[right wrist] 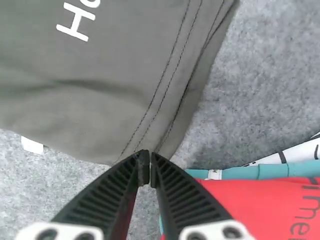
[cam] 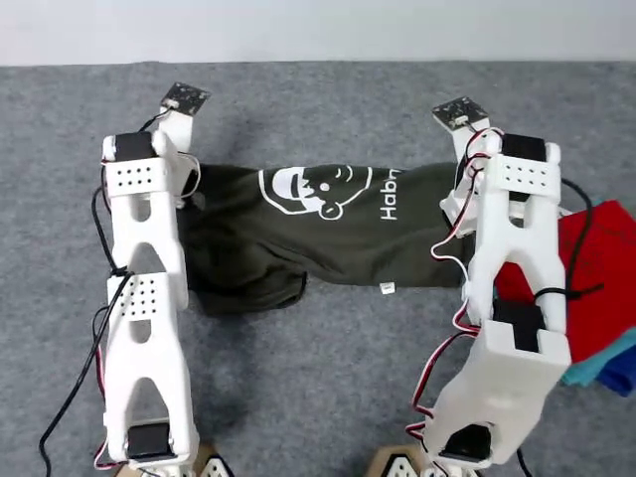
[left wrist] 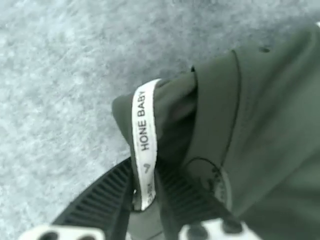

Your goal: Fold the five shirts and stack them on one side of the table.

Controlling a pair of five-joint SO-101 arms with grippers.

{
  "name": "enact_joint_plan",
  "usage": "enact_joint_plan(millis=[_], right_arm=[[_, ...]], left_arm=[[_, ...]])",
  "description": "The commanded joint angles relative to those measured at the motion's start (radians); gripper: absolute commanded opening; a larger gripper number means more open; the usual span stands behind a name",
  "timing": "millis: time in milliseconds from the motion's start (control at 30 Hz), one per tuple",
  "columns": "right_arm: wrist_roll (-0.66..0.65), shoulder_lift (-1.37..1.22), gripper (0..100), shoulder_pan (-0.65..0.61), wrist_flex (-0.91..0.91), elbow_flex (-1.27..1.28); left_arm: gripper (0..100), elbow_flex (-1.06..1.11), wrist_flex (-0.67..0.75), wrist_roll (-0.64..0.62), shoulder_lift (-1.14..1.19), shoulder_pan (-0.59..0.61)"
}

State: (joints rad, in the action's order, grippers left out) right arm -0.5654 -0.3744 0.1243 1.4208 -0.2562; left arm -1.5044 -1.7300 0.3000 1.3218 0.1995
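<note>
The two white arms rise from the near edge of the grey surface (cam: 328, 397), the left arm (cam: 149, 298) and the right arm (cam: 512, 288) side by side. Between them lies the dark green shirt (cam: 318, 238), spread crosswise with its white print (cam: 313, 189) facing up. It is bunched on the side of the left arm and flatter toward the right arm. The left hand (left wrist: 146, 175) is closed on a folded edge of this shirt, and a white label (left wrist: 144, 130) runs down between its fingers. The right hand (right wrist: 144, 167) is closed too, with its tips pressed together on the corner of the stitched hem. At the outer side of the right arm, partly under it, lies a stack of folded shirts (cam: 601, 318): a red shirt (cam: 596, 268) on top, with a teal shirt (cam: 586, 370) and a blue shirt (cam: 621, 373) below. Beyond the dark green shirt the surface reaches a pale strip (cam: 318, 30) at its far edge.
</note>
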Motion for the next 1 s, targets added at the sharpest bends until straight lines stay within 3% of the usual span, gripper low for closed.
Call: enact_joint_plan(millis=[0,200,367,500,667,833,967], right_arm=[[0.011,0.074,1.3,0.004,0.005,-0.044],[0.012,0.076,1.6,0.004,0.005,-0.046],[0.012,0.077,1.6,-0.022,0.005,-0.046],[0.064,0.088,4.7,-0.064,0.001,-0.048],[0.262,0.094,22.4,-0.116,-0.016,-0.052],[0.311,0.039,23.1,-0.156,-0.128,-0.057],[0.311,-0.044,23.0,-0.159,-0.237,-0.057]], left_arm=[[2,-0.051,-0.025,0.011,-0.029,0.011],[18,-0.051,-0.025,-0.058,-0.133,-0.005],[18,-0.048,-0.025,-0.064,-0.224,-0.046],[18,-0.048,-0.025,-0.120,-0.307,-0.068],[14,-0.048,-0.026,-0.250,-0.390,-0.028],[1,0.031,-0.028,-0.265,-0.456,0.058],[1,0.147,-0.028,-0.265,-0.532,0.123]])
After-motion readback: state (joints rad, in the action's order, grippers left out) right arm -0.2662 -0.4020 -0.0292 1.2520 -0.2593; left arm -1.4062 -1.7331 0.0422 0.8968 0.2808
